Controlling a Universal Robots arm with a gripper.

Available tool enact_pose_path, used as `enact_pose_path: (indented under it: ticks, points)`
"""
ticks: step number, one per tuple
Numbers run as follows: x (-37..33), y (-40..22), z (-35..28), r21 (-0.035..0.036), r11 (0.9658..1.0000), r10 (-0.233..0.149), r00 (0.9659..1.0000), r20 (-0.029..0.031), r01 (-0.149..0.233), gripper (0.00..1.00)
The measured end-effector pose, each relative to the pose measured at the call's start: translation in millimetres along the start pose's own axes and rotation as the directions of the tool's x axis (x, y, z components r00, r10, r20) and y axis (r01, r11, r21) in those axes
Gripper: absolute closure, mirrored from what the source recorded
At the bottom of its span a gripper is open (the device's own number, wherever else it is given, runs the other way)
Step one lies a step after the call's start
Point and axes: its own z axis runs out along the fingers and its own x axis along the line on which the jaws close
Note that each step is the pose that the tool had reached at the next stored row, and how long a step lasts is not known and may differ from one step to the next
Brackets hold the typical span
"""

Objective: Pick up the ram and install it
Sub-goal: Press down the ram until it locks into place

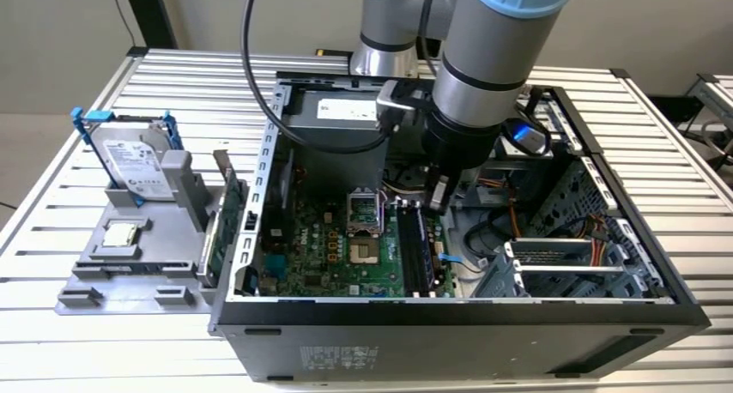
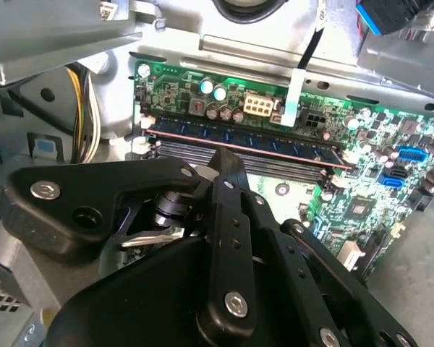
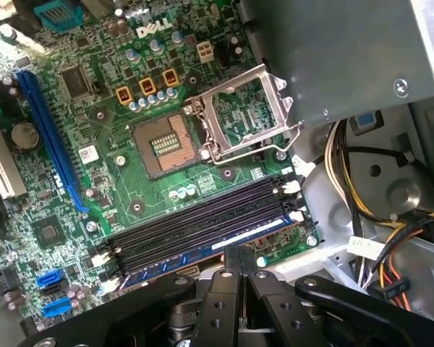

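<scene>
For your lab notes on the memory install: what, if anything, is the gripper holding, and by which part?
Nothing. The gripper is shut with nothing between its fingers, its tips just above the ram, which sits in a motherboard slot.

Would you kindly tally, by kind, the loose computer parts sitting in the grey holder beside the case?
hard drive: 1
processor chip: 1
green expansion card: 1
Total: 3

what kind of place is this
Probably a robotics lab bench set up for computer assembly. An open computer case lies on a slatted metal table, the arm's hand sits over the ram in its motherboard slot, and a grey tray beside it holds a hard drive.
</scene>
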Motion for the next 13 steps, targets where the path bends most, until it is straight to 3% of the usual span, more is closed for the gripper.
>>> enact_pose_path:
  ticks: [4, 7, 10, 13]
  points:
    - [0.0, 0.0, 0.2, -0.0008, 0.9995, -0.031, 0.9995, -0.0002, 0.031, 1.0]
    - [0.0, 0.0, 0.5, -0.0019, 0.9974, -0.073, 0.9974, -0.0007, 0.073, 1.0]
    - [0.1, 0.1, 0.8, -0.003, 0.9925, -0.122, 0.9925, -0.0014, 0.122, 1.0]
    - [0.1, 0.2, 1.2, -0.0041, 0.9852, -0.171, 0.9852, -0.0021, 0.171, 1.0]
